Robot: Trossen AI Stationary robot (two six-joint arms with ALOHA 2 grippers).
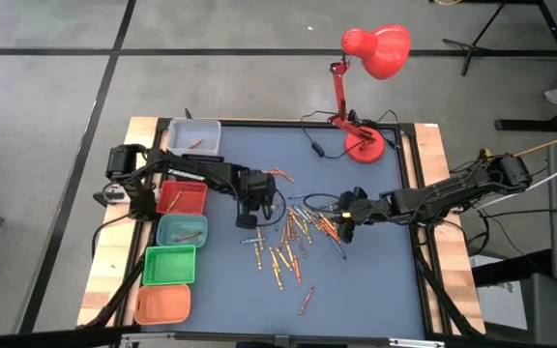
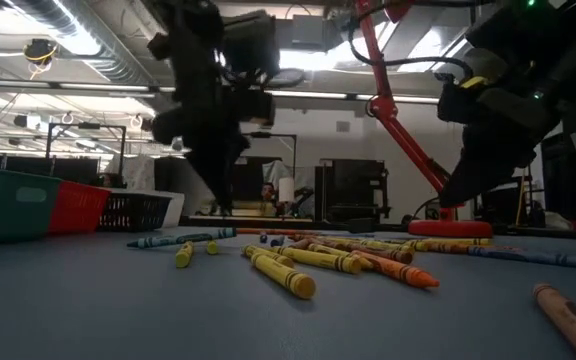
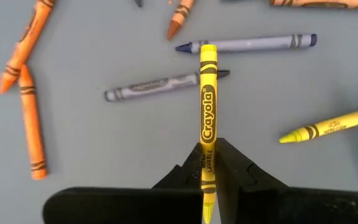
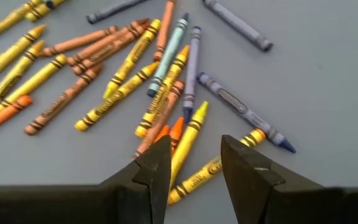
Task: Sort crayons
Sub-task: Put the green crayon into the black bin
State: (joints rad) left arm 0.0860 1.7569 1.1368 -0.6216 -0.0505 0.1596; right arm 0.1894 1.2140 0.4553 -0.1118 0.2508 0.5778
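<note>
Left wrist view shows the left gripper (image 3: pixel 207 171) clamped on a yellow crayon (image 3: pixel 207 106), above the crayons (image 1: pixel 293 237) beside the red lamp (image 1: pixel 366 77). Nearby, the right gripper (image 4: pixel 194 165) stands apart.

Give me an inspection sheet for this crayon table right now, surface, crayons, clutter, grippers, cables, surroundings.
Surface: blue-grey mat on a wooden table.
Job's things: crayons scattered mid-table.
Clutter: bins along the left edge; red desk lamp.
Grippers: left gripper shut on a yellow crayon; right gripper open above the pile.
Cables: lamp cord on the mat.
Surroundings: grey floor, room with shelving beyond.
</note>
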